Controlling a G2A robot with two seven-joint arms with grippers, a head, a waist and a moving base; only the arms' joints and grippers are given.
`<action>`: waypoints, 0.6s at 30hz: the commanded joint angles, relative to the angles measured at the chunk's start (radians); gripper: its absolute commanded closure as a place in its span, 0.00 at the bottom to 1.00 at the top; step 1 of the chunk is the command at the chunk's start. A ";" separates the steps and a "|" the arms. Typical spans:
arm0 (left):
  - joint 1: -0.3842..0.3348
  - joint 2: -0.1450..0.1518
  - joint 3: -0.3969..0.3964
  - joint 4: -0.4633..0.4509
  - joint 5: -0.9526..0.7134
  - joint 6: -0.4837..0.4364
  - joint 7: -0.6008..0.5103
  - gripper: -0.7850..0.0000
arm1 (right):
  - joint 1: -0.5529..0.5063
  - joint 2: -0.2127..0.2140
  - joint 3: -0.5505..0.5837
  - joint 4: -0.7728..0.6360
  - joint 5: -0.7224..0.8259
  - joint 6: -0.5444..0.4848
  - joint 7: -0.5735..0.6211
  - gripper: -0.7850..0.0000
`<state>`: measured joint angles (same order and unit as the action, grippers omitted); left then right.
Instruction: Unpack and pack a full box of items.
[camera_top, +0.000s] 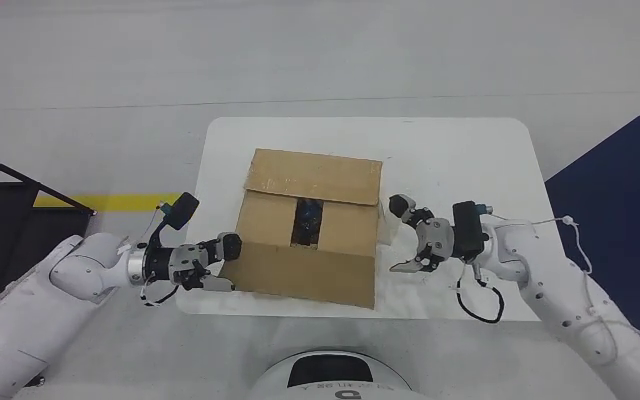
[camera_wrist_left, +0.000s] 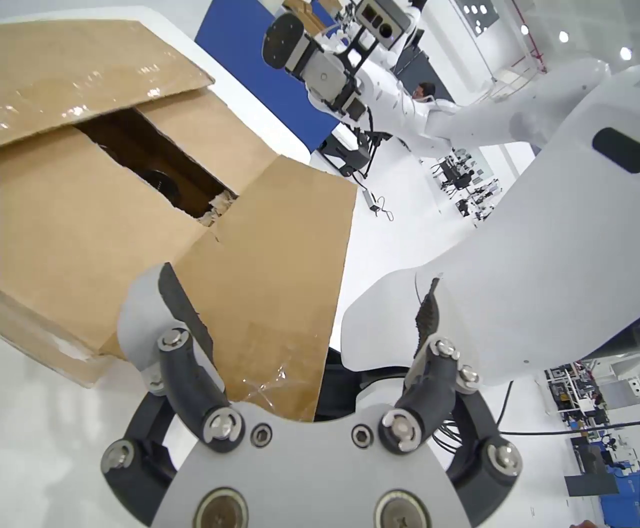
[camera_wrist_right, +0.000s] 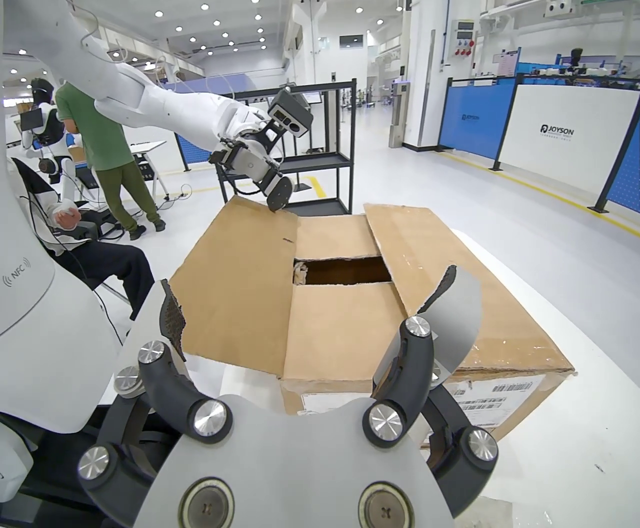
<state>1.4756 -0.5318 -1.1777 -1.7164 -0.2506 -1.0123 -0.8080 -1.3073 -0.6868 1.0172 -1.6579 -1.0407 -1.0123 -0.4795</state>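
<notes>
A brown cardboard box (camera_top: 300, 265) stands in the middle of the white table (camera_top: 450, 150). Its top flaps, except the near one folded outward, lie nearly shut, leaving a dark slot (camera_top: 308, 222) with dark items inside. My left gripper (camera_top: 228, 265) is open at the box's left side, one finger (camera_wrist_left: 165, 300) against the long flap (camera_wrist_left: 280, 260). My right gripper (camera_top: 398, 237) is open at the box's right side, apart from it. From the right wrist, its fingertips (camera_wrist_right: 452, 290) frame the box (camera_wrist_right: 340, 320) and the slot (camera_wrist_right: 345, 270). The left gripper (camera_wrist_right: 277, 192) touches the near flap.
Bare tabletop lies behind the box and to its right (camera_top: 470, 300). A black shelf rack (camera_wrist_right: 325, 160) stands on the floor beyond the table's left side. A blue partition (camera_top: 610, 170) borders the right. A cable (camera_top: 480, 305) loops under the right arm.
</notes>
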 joint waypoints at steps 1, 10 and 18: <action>-0.005 0.002 0.009 0.010 0.002 0.000 0.000 0.00 | 0.016 0.005 -0.018 0.006 0.004 0.000 0.003 0.00; -0.019 -0.004 -0.008 0.066 0.032 0.000 0.000 0.00 | 0.069 -0.010 -0.041 0.037 0.082 0.073 0.106 0.00; 0.017 -0.014 -0.143 0.078 -0.025 0.000 0.000 0.00 | 0.043 -0.028 -0.049 -0.011 0.062 0.289 0.177 0.00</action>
<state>1.4823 -0.5452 -1.2989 -1.6388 -0.2676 -1.0123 -0.8077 -1.2650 -0.7151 0.9677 -1.6697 -0.9795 -0.6988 -0.2996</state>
